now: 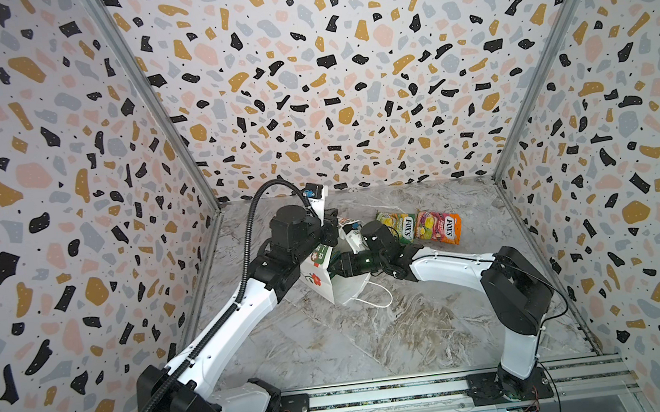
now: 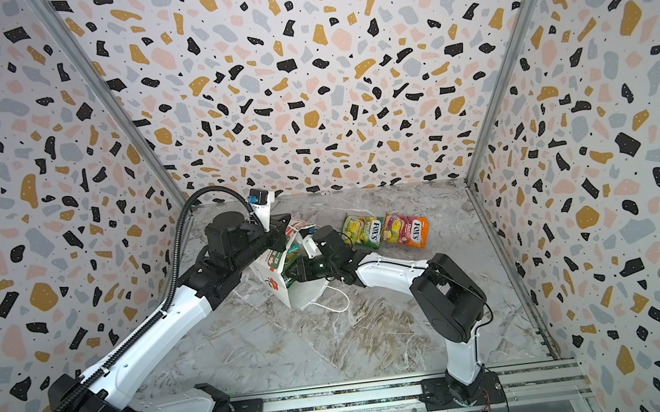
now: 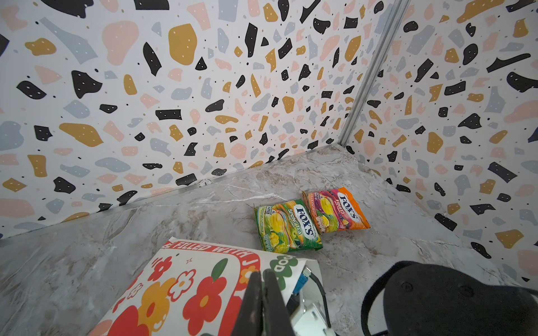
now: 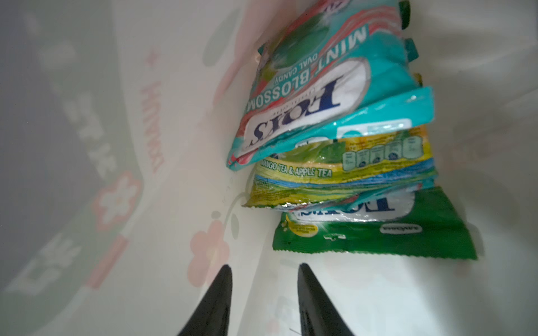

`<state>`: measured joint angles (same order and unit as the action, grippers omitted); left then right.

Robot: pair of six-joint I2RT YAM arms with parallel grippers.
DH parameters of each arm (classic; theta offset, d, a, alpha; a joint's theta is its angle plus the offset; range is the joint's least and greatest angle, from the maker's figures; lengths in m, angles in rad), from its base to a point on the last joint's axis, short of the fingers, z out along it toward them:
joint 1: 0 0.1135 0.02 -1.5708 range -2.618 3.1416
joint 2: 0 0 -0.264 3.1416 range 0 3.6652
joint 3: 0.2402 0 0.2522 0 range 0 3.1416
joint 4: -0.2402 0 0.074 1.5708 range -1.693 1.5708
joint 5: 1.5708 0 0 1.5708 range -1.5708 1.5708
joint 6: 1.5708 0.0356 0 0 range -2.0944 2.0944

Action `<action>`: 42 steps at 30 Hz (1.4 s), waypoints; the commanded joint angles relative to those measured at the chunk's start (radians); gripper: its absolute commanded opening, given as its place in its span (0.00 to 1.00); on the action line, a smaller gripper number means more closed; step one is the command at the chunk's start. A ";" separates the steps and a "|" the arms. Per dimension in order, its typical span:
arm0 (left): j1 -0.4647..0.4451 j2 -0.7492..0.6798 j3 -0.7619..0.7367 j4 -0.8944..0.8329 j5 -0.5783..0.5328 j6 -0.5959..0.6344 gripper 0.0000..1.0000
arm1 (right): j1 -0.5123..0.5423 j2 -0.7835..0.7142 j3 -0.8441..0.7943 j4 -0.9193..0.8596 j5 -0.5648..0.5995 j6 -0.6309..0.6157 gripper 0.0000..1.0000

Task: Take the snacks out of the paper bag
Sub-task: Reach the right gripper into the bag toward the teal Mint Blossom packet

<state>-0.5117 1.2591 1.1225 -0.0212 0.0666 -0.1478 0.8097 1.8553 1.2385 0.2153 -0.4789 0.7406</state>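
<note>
Nearest lies bare marble surface (image 1: 376, 344). Beyond it, left of centre, the white paper bag (image 1: 345, 289) lies on its side with its mouth to the right, a cord handle (image 1: 376, 300) trailing on the near side. The right tool (image 4: 265, 269) reaches into the mouth, jaws apart with nothing between them. Ahead of it inside the bag are overlapping FOX'S packets: a green packet (image 4: 375, 235) closest, then a green-yellow tea packet (image 4: 334, 174), then a teal-red Mint Blossom packet (image 4: 320, 87). The left tool (image 3: 261, 274) is clamped on the bag's far upper edge. Farther back and right, out on the surface, a green-yellow Spring Tea packet (image 3: 288, 227) lies touching an orange packet (image 3: 334, 209) on its right.
</note>
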 commanded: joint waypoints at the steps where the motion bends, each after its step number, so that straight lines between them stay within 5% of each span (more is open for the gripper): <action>1: -0.001 -0.006 0.000 0.047 0.011 0.000 0.00 | -0.001 0.017 0.045 0.116 0.006 0.130 0.39; 20: -0.001 0.003 0.016 0.010 0.112 0.049 0.00 | -0.012 0.126 0.126 0.235 0.116 0.331 0.48; 42: -0.001 0.004 0.027 -0.014 0.132 0.074 0.00 | -0.035 0.292 0.334 0.086 0.205 0.350 0.47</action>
<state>-0.5117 1.2762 1.1236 -0.0528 0.1825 -0.0895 0.7929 2.1410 1.5158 0.3420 -0.2905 1.1046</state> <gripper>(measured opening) 0.047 0.472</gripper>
